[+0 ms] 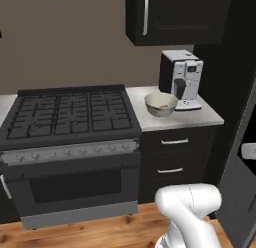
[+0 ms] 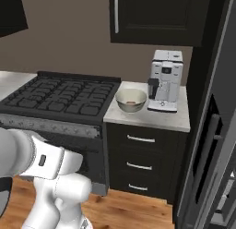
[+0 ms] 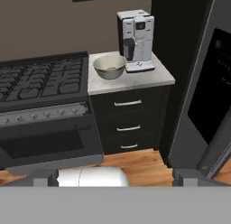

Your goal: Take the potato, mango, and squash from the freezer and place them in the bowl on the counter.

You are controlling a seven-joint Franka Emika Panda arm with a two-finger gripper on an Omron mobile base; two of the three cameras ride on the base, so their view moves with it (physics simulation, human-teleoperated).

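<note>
The bowl [image 1: 161, 104] sits on the table [image 1: 200, 117], just beside the coffee machine [image 1: 182, 79] on the side toward the gas stove [image 1: 70, 112]. Something small and reddish-brown lies in the bottom of the bowl; it is too small to tell which of the fruit or vegetables it is, so at least one item may already be delivered. No mango can be made out with certainty.

The freezer [image 2: 216, 145] stands on the other side of the coffee machine from the bowl, its thick grey door [image 1: 240, 192] swung open toward the camera. The pale edges of inner shelves show low inside in the right base view. The step in hand looks like a return to the freezer for another item.

The pincer's dark tips [image 3: 189, 177] barely rise at the bottom of the hand view, set well apart, with nothing between them that can be seen. The next move calls for turning toward the open freezer and reaching onto a shelf.

The bowl is smooth, deep and cream-white. The table is pale speckled stone over black drawers [image 2: 140, 154] with silver bar handles. The stove's grates are matte black iron bars.
</note>
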